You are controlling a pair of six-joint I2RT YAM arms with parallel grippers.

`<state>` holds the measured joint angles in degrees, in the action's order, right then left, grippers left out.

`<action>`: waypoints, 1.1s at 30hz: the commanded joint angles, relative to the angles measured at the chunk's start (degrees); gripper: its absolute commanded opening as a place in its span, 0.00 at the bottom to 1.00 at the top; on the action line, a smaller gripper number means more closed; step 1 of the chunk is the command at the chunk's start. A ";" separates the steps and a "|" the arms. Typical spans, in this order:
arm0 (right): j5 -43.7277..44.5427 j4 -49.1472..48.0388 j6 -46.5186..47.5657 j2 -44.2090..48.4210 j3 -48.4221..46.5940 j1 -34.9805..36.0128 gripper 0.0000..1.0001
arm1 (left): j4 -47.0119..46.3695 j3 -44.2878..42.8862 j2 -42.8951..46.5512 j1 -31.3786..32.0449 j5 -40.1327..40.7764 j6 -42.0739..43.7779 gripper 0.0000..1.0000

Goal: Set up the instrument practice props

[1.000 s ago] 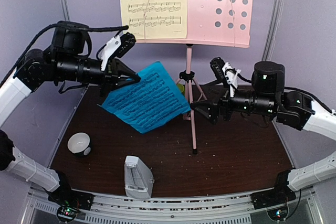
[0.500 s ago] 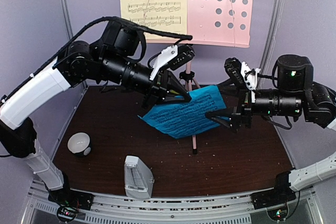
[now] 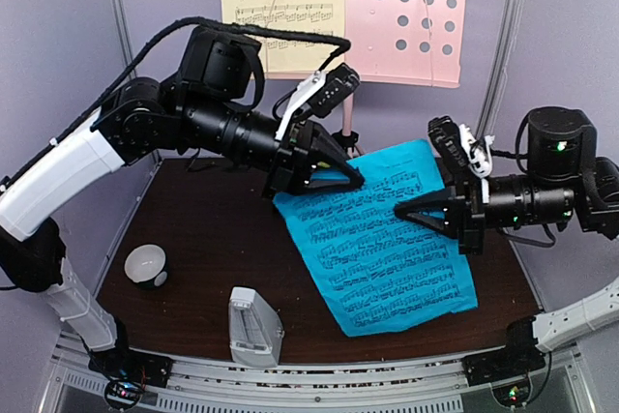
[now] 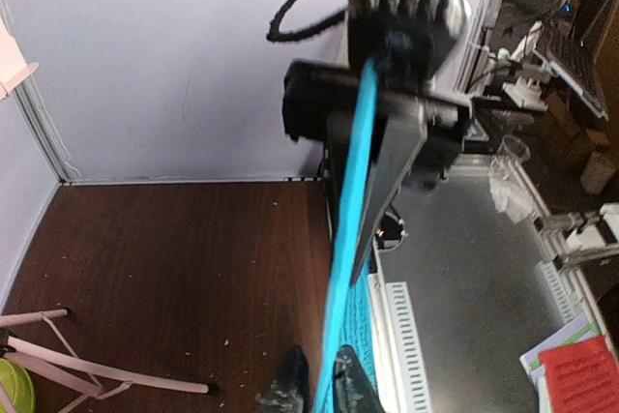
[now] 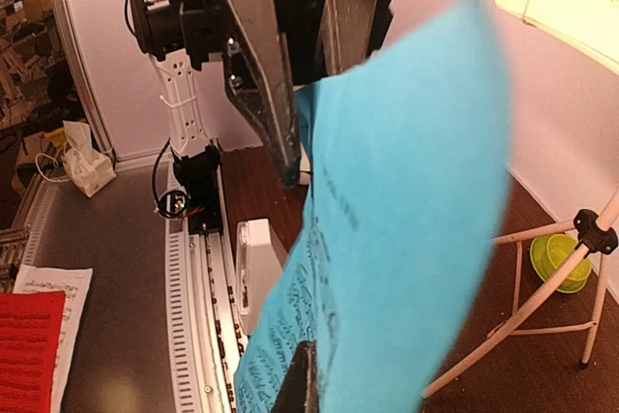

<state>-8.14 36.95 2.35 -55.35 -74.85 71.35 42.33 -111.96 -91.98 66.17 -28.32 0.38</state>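
A blue sheet-music page hangs tilted above the table between both arms. My left gripper is shut on its upper left edge. In the left wrist view the page runs edge-on between the two close fingertips of that gripper. My right gripper is shut on the page's right side; the page hides one of its fingers. The pink music stand stands at the back with a yellow page on its panel. The metronome sits at the front.
A small white-and-black bowl sits at the front left. A green bowl lies by the stand's tripod legs at the back. Purple walls enclose the table on three sides.
The left arm swung the blue page rightward to the table's middle. The right gripper came in and shut on the page's right side. The page now hangs lower and flatter.
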 commanded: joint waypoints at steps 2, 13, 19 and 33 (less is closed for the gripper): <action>-2.62 -1.33 -5.76 6.63 -0.56 0.28 0.00 | -6.95 8.44 8.62 -0.17 0.32 -4.27 0.33; -6.06 -1.38 -9.29 10.45 -0.50 0.28 0.00 | -11.35 15.85 13.22 -0.19 -0.86 -7.13 0.43; -6.26 -1.88 -9.73 10.09 -1.47 0.28 0.00 | -13.02 16.46 13.84 -0.17 -0.18 -7.05 0.46; 2.44 -15.12 -13.18 11.23 1.52 0.15 0.00 | -19.51 24.07 16.42 -0.17 3.74 -9.32 0.74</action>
<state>-11.16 32.67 -8.82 -45.34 -74.39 71.37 29.85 -93.45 -77.82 66.06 -26.55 -6.74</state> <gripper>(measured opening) 0.009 0.721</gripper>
